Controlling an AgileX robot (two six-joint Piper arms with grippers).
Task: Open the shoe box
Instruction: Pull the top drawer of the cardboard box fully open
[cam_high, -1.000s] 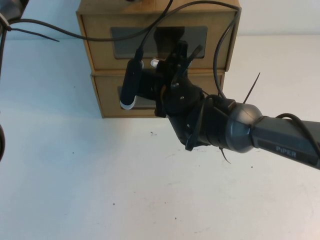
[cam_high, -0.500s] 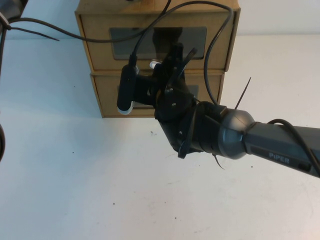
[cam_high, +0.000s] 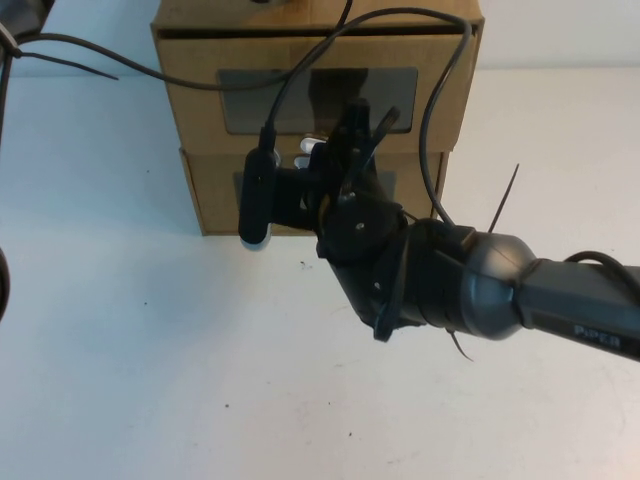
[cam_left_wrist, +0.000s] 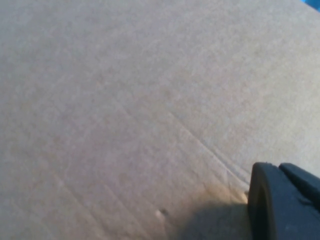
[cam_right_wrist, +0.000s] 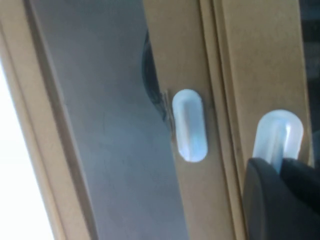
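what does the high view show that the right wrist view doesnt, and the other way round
Only the high view: the right arm, the two stacked boxes. Only the right wrist view: the free handle in full and the right tool shut on the held handle. Both: cardboard fronts, a grey window, the white table. The left tool shows in neither; its own camera has it close to cardboard.

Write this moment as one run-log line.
right claw: shut on white handle at shoe box front | left claw: close against cardboard | stage: handle gripped
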